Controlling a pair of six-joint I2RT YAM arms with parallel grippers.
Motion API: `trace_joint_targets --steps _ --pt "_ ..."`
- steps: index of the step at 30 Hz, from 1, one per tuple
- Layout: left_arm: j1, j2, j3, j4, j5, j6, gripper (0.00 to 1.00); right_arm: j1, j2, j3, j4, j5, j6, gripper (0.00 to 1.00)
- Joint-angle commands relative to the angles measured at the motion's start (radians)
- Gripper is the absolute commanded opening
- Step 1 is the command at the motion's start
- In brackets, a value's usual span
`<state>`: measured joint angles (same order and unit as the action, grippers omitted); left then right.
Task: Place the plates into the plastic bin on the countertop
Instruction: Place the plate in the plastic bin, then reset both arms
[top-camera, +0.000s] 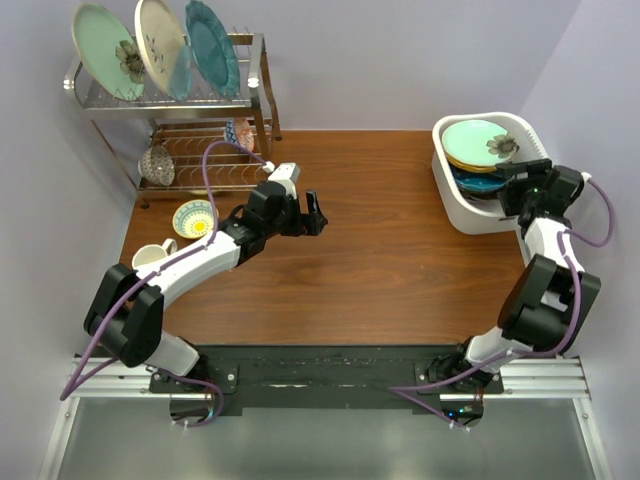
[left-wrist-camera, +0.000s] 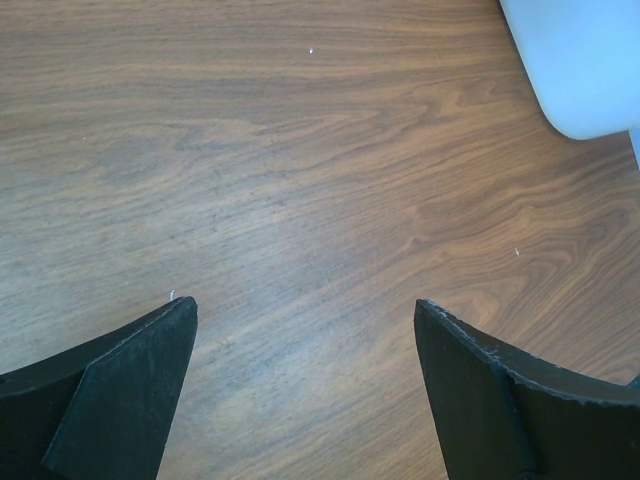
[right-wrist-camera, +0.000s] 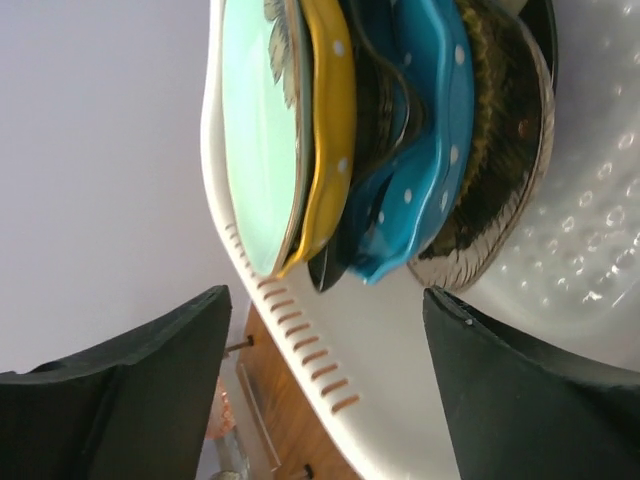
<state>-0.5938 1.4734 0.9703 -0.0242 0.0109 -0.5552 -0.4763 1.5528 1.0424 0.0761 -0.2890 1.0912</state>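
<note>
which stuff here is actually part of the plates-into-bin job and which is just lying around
Part of the job:
- stacked plates, already in the bin
- white bin
- right gripper, open over the bin

Just lying about:
- wire rack
- three upright plates on it
- patterned bowl
- mug

**Left wrist view.** The left gripper is seen above the wood-grain desk. Its two black fingers are spread wide, and nothing is held between them. Only brown surface, marked by a few pale specks, is shown in the gap. A rounded corner of the white plastic bin is seen ahead, well apart from both fingertips. The desk edge nearest the bin cannot be told.
</note>
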Motion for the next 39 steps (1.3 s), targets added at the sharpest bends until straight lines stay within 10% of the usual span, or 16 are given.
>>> trace_joint_targets --steps 1,15,39 --pt "0.003 -0.024 0.011 0.036 -0.003 0.021 0.95 0.002 -0.118 -0.077 0.068 -0.039 -0.042 0.86" --pt "-0.004 -0.013 0.022 0.041 0.038 0.032 1.00 0.148 -0.338 -0.042 -0.068 -0.047 -0.292 0.99" --pt "-0.212 -0.070 0.113 -0.157 -0.525 0.121 1.00 0.746 -0.379 -0.206 -0.294 0.364 -0.623 0.99"
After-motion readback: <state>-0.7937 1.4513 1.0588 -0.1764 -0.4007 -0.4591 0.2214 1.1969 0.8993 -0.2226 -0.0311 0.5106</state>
